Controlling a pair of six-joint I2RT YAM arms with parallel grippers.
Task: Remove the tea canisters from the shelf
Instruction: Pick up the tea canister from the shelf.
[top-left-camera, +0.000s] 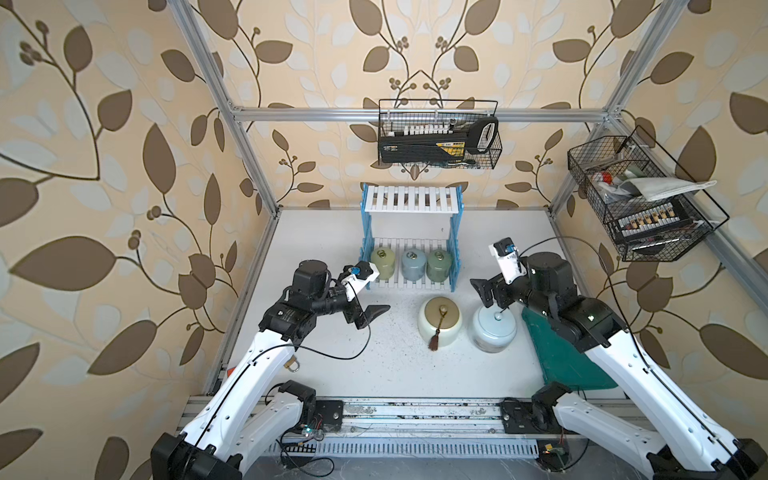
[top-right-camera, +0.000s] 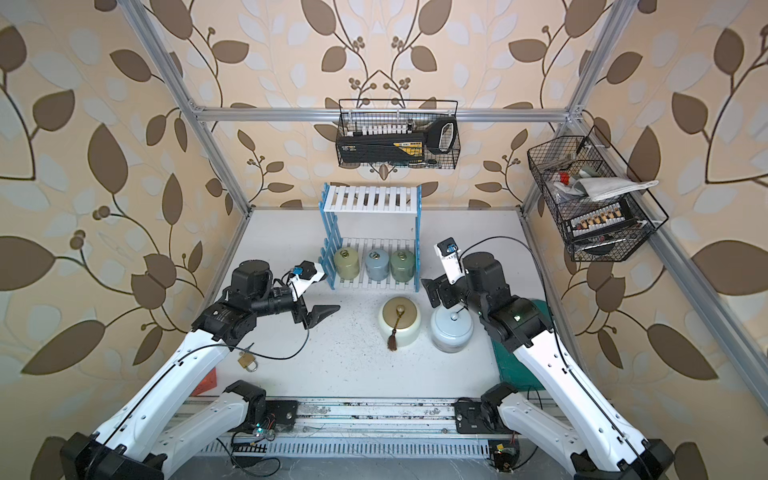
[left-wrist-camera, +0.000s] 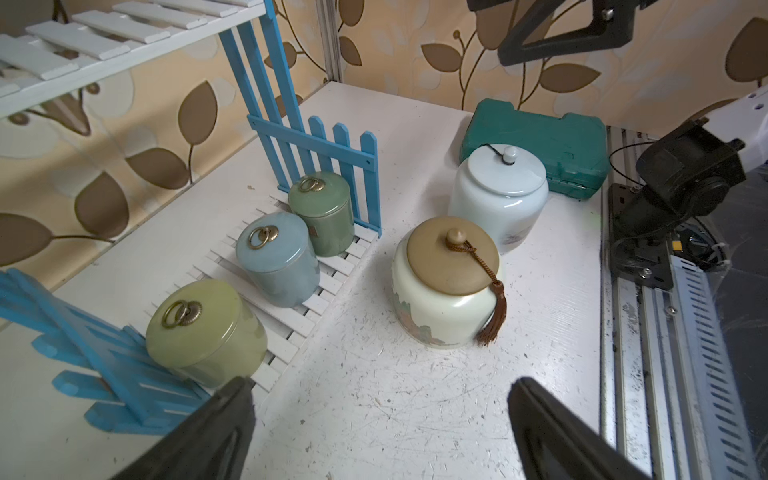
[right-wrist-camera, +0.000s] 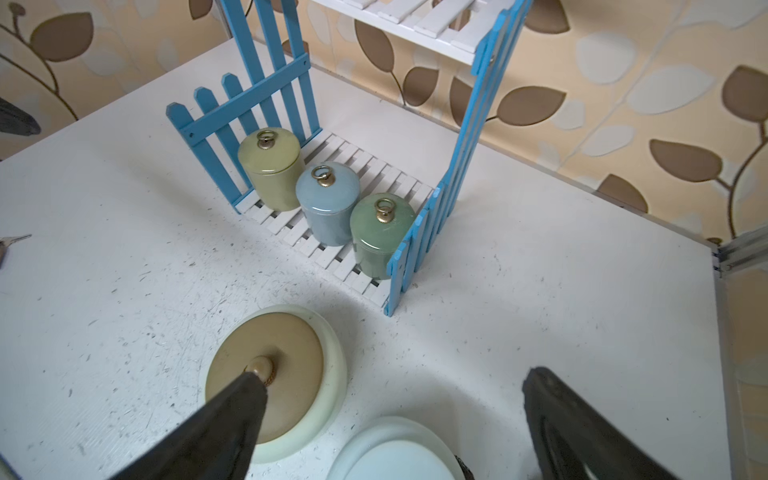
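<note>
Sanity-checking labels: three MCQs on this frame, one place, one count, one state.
1. Where is the cream jar? A on the table, by the shelf; B in a wire basket; C on the green case.
2. How many jars stand on the shelf? A two; B three; C five.
3. The left gripper is: A shut on a jar; B shut, empty; C open, empty.
Answers: A, it stands on bare tabletop; B, yellow-green jar, grey-blue jar, sage jar on the lower tier; C, fingers apart, nothing between.

Beige leaf wallpaper (top-left-camera: 316, 50) is covering the walls — an aluminium frame (top-left-camera: 311, 113) is carrying one black wire basket (top-left-camera: 496, 145) at the back, a second basket (top-left-camera: 665, 245) at the side, above the white tabletop (top-left-camera: 316, 232).
</note>
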